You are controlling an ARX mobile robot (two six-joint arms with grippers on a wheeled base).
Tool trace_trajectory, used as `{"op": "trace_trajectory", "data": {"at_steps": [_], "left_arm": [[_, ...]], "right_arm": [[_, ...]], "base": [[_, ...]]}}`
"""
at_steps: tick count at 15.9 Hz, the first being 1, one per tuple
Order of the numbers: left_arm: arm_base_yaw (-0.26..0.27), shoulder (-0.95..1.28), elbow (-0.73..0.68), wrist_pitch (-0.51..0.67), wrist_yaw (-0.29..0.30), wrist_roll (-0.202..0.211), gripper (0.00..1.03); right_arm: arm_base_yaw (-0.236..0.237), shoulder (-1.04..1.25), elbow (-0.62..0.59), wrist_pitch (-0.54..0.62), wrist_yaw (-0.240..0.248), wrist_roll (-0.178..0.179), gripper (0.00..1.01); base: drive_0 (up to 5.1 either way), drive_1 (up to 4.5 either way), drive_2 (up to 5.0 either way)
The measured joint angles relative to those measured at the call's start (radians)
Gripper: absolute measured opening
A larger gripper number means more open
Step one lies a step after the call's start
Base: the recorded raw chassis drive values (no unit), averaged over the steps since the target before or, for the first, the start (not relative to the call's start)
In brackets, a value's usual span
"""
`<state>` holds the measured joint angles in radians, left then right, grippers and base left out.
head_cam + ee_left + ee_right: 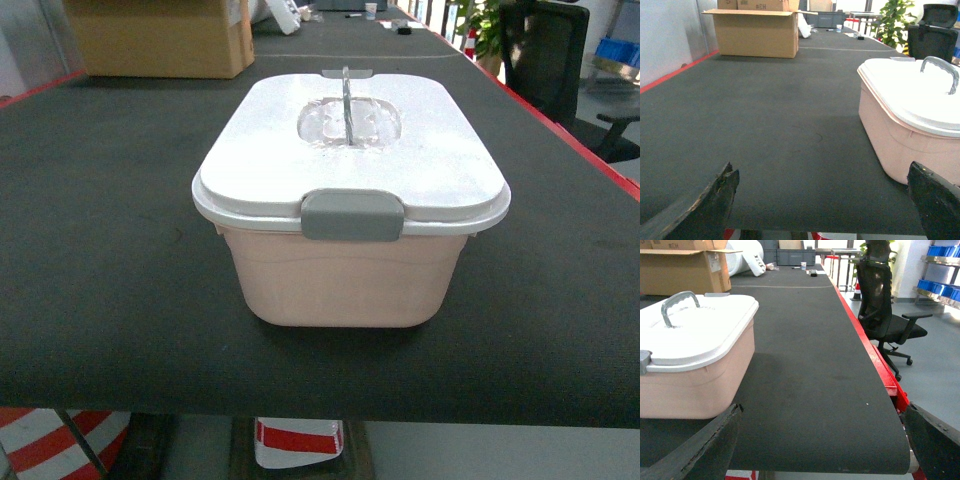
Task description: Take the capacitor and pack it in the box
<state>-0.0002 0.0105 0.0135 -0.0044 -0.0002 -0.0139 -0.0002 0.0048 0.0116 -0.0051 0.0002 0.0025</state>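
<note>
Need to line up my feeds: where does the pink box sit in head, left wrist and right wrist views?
Head: box centre, grey latch facing the camera.
Left wrist: box at right edge, partly cut off.
Right wrist: box at left edge.
Shared landmark: the brown cardboard carton at the far end of the table, visible in all three.

Black, rough-edged tool fingers (715,200)
</note>
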Motion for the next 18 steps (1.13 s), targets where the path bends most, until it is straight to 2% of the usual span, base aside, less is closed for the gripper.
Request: {"op": "trace_trajectory", "data": {"at_steps": [1, 18], "left_arm": [[0.000, 0.000, 0.000, 0.000, 0.000, 0.000, 0.97], [0.000, 0.000, 0.000, 0.000, 0.000, 0.000, 0.98]], "right_arm": [[0.000, 0.000, 0.000, 0.000, 0.000, 0.000, 0.98], [0.000, 0.000, 0.000, 0.000, 0.000, 0.000, 0.98]], "base": [[0.0, 0.00, 0.0], [0.0, 0.00, 0.0]]}}
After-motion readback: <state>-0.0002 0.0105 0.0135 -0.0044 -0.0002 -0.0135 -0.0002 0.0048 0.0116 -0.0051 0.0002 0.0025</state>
